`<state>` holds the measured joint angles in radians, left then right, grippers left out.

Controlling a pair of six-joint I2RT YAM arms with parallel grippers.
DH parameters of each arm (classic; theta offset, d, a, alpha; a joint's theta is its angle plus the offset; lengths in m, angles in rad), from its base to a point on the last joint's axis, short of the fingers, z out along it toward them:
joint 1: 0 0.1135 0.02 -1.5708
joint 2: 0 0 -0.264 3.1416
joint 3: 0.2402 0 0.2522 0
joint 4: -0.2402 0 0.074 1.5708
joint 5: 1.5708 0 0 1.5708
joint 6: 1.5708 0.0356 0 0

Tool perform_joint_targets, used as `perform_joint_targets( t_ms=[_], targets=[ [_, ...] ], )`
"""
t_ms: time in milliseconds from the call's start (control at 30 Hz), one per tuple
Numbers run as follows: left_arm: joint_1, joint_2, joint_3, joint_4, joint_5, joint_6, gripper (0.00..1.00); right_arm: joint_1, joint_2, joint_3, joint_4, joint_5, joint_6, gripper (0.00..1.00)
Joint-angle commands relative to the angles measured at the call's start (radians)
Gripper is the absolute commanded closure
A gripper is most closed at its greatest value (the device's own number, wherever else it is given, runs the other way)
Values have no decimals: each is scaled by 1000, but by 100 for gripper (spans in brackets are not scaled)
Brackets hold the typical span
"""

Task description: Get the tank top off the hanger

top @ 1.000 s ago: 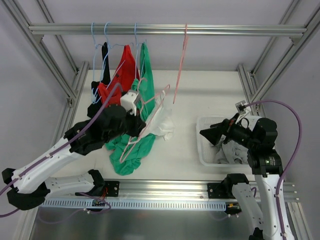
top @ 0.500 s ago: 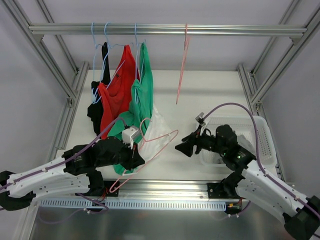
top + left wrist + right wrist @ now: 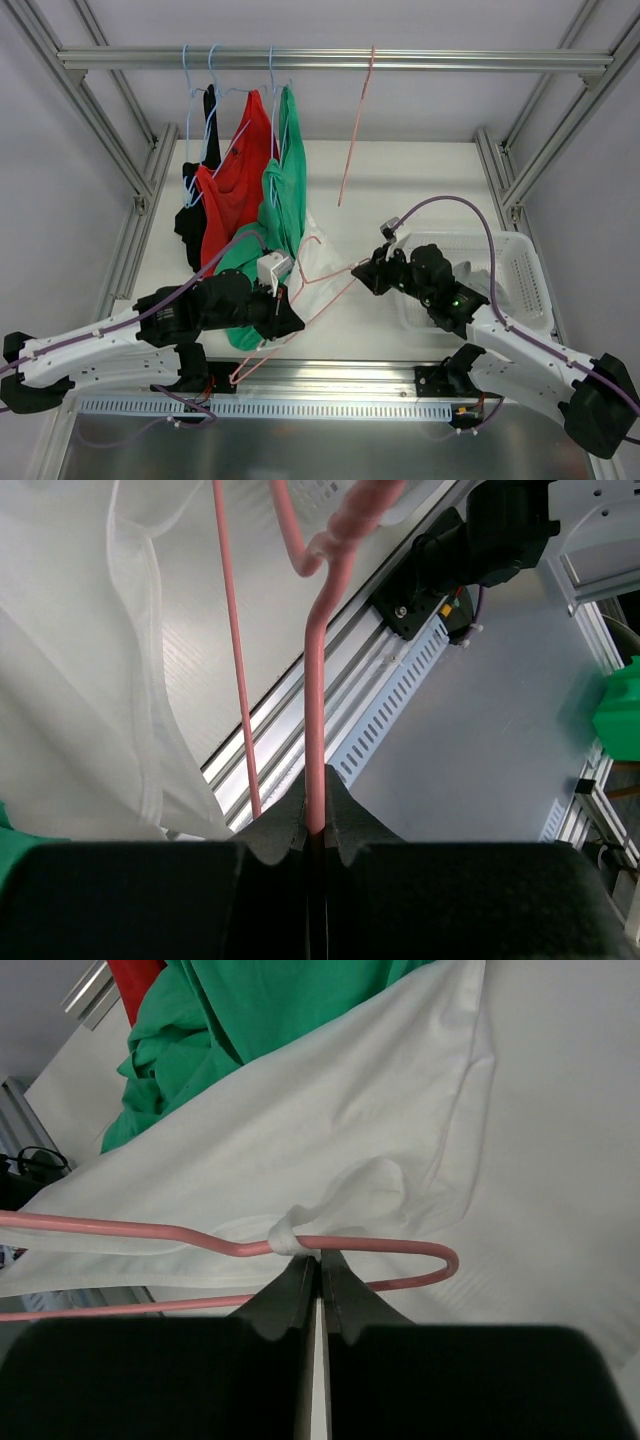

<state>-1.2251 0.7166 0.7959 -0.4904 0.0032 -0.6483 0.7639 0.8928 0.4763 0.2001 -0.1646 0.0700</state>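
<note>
Over the near middle of the white surface point(image 3: 420, 180) the left hand point(image 3: 316, 815) pinches the hanger point(image 3: 315, 680) and the right hand point(image 3: 318, 1265) pinches a strap of the tank top point(image 3: 330, 1130), which is not yet off.

My left arm point(image 3: 90, 340) and right arm point(image 3: 520, 345) are white shells between black joint housings, each with a purple cable point(image 3: 440, 200). I see black, notched jaws and a white wrist block point(image 3: 272, 268) on the left.

The tank top point(image 3: 330, 1140) is white and its hanger point(image 3: 316, 680) pink, with a green garment point(image 3: 290, 195), red garment point(image 3: 235, 185), black garment point(image 3: 188, 225).
</note>
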Motion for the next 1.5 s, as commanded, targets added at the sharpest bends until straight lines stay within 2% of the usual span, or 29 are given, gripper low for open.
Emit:
perform_joint_targets(
  t_ms=[0,100,133,200,300,333,400,433,500,533,633,767,800,867,900,933,1000,1067,1133,1267,1300,1400,1467],
  targets=[
    [-11,-31,45,55,20,-2,100,6,-14,10,88,48,4,100],
    [-11,-39,45,47,6,13,100,3,-105,16,7,129,2,100],
    [-11,-37,46,44,7,18,100,-3,-135,42,-37,214,-5,100],
    [-11,-28,55,38,35,45,100,-37,-181,88,-186,278,-42,100],
    [-11,-17,91,29,64,84,100,-161,-204,208,-358,312,-105,100],
    [-11,-17,106,29,66,96,100,-243,-165,241,-391,283,-119,100],
    [-11,-8,187,26,76,157,100,-325,-45,381,-496,229,-151,100],
    [-11,0,221,29,83,179,100,-377,-8,428,-528,127,-154,100],
    [-11,29,334,29,93,243,100,-385,32,536,-587,64,-145,100],
    [-11,41,368,32,83,265,100,-387,28,551,-585,-23,-138,100],
    [-13,95,480,90,11,355,100,-385,-17,585,-582,-148,-90,100],
    [-11,156,486,385,58,482,100,-385,-139,605,-564,-252,-12,100],
    [-11,167,480,532,64,525,100,-387,-156,607,-547,-286,10,100],
    [-13,202,445,697,84,597,100,-383,-176,611,-502,-410,80,100],
    [-13,216,430,861,84,620,100,-382,-192,611,-489,-450,105,100],
    [-13,231,421,936,77,639,100,-370,-199,607,-478,-501,126,100],
    [-13,288,414,1120,23,703,100,-342,-228,591,-476,-521,151,100],
    [-11,348,416,1228,-32,755,100,-281,-239,552,-478,-536,160,100],
    [-13,380,408,1371,-9,817,100,-205,-239,518,-484,-508,157,100],
    [-13,415,347,1535,-11,895,100,-81,-201,434,-536,-339,110,100],
    [-11,408,341,1527,-76,891,100,-65,-195,420,-541,-305,103,100],
    [-11,336,330,1315,-246,836,100,-12,-173,384,-539,-185,97,100],
    [-11,265,290,1162,-310,782,100,31,-135,374,-533,-130,97,99]
  ],
)
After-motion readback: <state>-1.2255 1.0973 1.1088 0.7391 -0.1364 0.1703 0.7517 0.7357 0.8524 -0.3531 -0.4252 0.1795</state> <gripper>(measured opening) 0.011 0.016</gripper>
